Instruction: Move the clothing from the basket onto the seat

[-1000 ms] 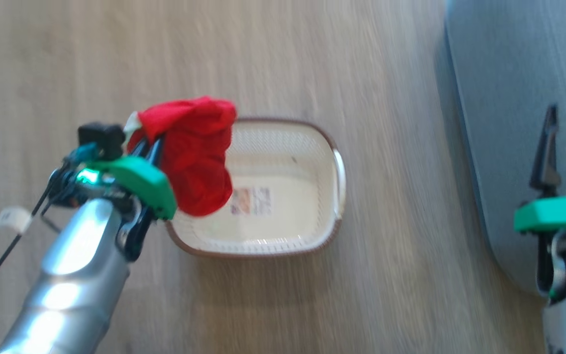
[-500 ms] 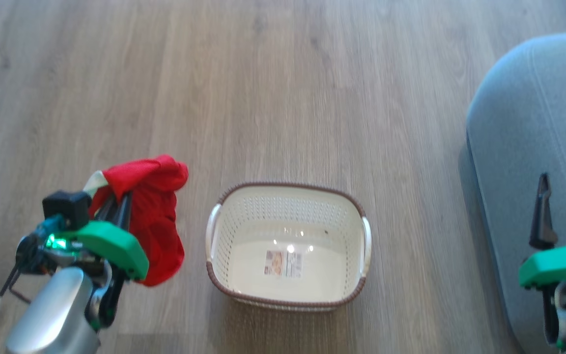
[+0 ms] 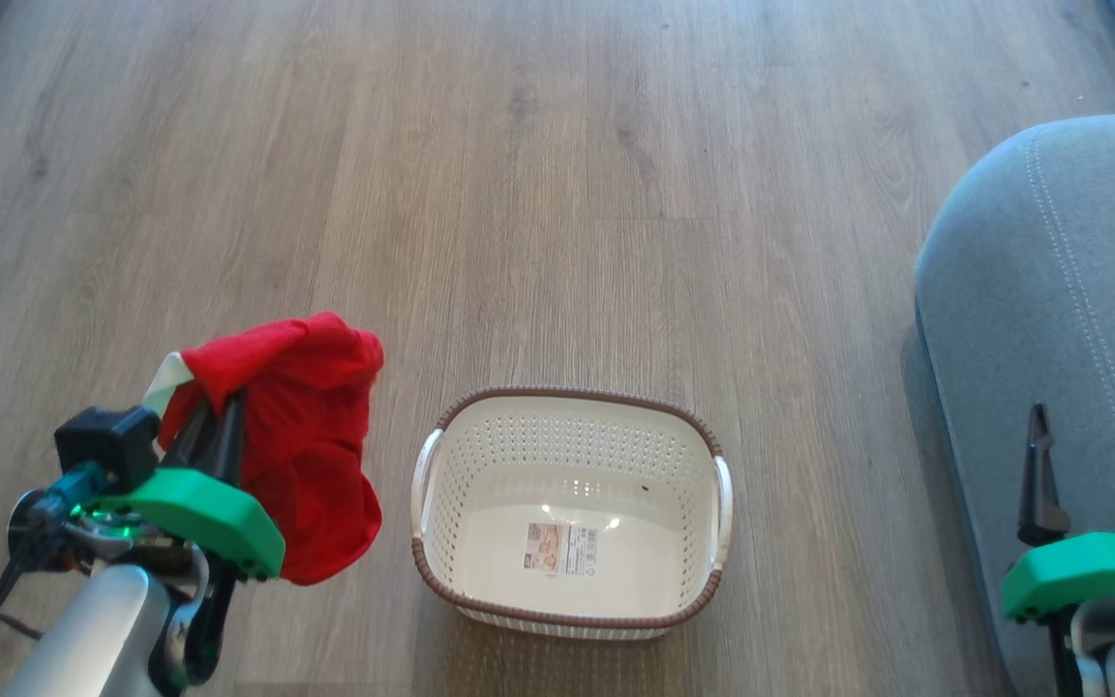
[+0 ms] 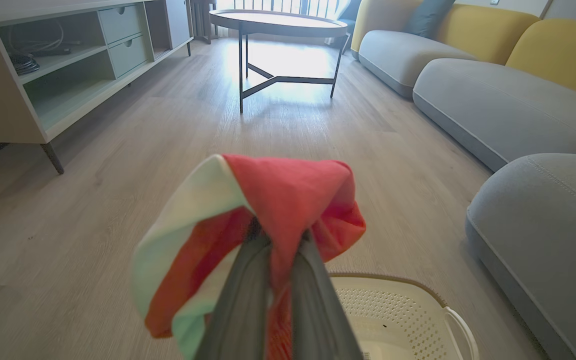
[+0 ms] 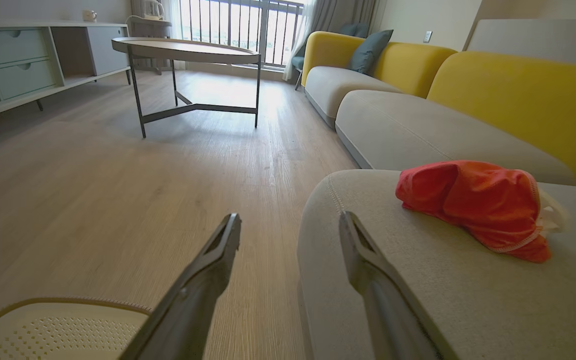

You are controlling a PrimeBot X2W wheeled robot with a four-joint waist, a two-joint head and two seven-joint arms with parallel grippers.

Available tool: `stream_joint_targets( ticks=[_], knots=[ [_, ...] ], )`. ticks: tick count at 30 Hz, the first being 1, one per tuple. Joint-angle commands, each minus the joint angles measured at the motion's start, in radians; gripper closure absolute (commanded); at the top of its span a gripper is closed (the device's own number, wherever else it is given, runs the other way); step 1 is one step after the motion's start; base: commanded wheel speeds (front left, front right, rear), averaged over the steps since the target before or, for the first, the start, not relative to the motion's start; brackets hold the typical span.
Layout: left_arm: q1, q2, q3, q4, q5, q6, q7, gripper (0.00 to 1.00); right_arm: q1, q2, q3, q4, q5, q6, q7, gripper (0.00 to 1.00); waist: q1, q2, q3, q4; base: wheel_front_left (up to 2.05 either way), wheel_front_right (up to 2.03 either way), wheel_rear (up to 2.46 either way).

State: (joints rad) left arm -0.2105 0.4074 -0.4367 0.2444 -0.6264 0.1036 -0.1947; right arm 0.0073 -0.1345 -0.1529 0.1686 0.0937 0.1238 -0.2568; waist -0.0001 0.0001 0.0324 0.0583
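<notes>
Tightly in left claw (image 3: 216,423): red clothing (image 3: 320,455).

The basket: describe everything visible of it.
The basket is rectangular with rounded corners, cream-white perforated plastic by its look, with a brown woven-look rim and a white handle on each short side. It stands upright on the wooden floor, left of the grey seat and apart from it. Inside lie just a label sticker on the base and a dark speck.

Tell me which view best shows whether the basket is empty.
Head view: the whole basket from above, nothing inside but its label sticker. The left wrist view catches one corner, the right wrist view a stretch of rim.
</notes>
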Motion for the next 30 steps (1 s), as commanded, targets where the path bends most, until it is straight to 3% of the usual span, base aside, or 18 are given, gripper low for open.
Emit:
stream_joint_targets(
  ticks=[1,30],
  knots=[
    [-0.033,0.044,0.050,-0.040,-0.008,0.008,0.001,1.00,-0.016,-0.022,0.028,-0.026,0.004,0.007,-0.005,0.00,0.0001,-0.0001,0.001,-0.002,0.00,0.00,0.00],
    [-0.033,0.062,0.036,-0.100,-0.012,0.030,0.020,1.00,-0.044,-0.009,0.057,-0.019,0.007,0.007,-0.005,0.00,0.0001,-0.0001,0.021,-0.024,0.00,0.00,0.00]
  ],
)
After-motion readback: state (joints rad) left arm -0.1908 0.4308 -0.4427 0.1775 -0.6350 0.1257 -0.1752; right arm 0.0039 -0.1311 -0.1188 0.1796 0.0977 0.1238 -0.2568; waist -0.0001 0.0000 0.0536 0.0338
